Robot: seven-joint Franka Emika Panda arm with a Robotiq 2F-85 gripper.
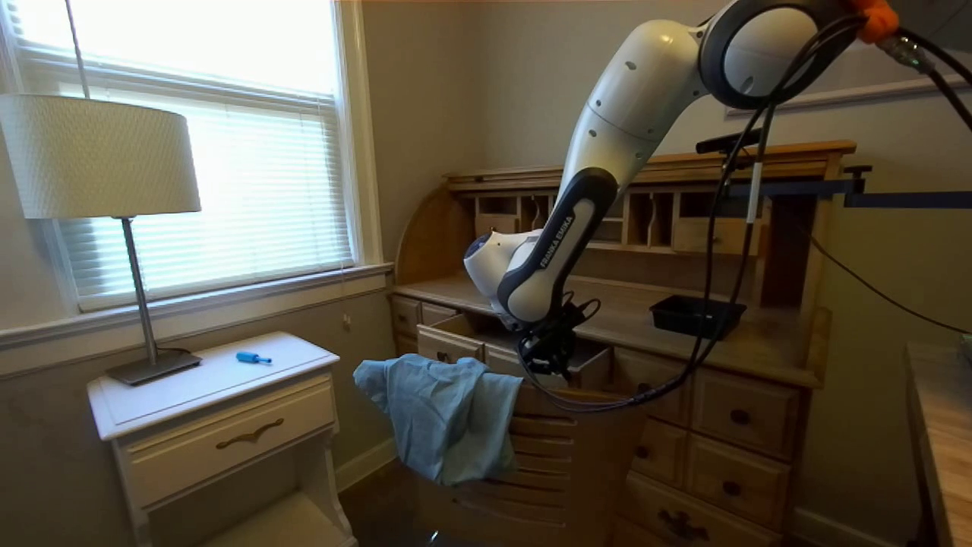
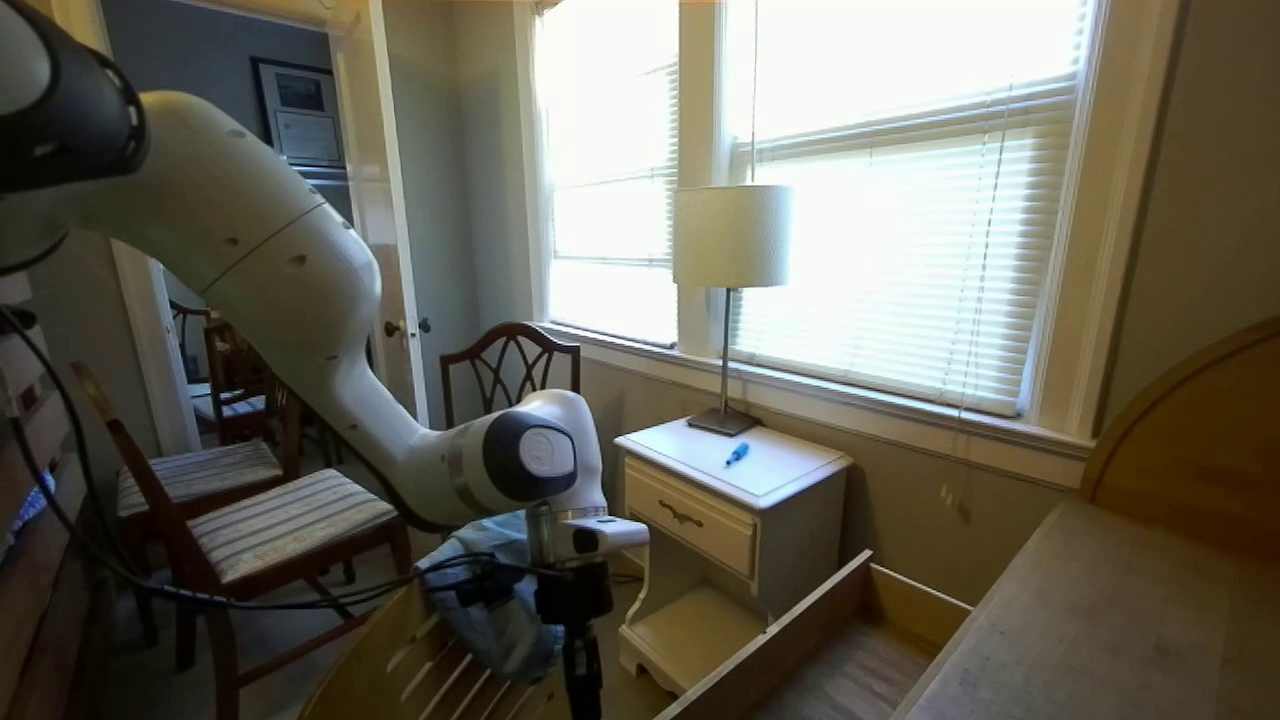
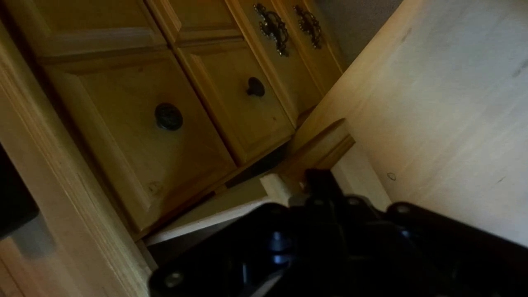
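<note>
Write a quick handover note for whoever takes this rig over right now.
Hand: shut, nothing visible in its grip, close to the front of the drawer; contact unclear.
Things: drawer pulled out from the desk; blue cloth draped over the chair back; black tray on the desk.
Done: drawer stands open.
Left: drawer not pushed in; hand not yet backed away.

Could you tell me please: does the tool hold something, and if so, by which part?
Nothing is held: the tool is shut and empty, near the open drawer; whether it touches the drawer, I cannot tell.
</note>
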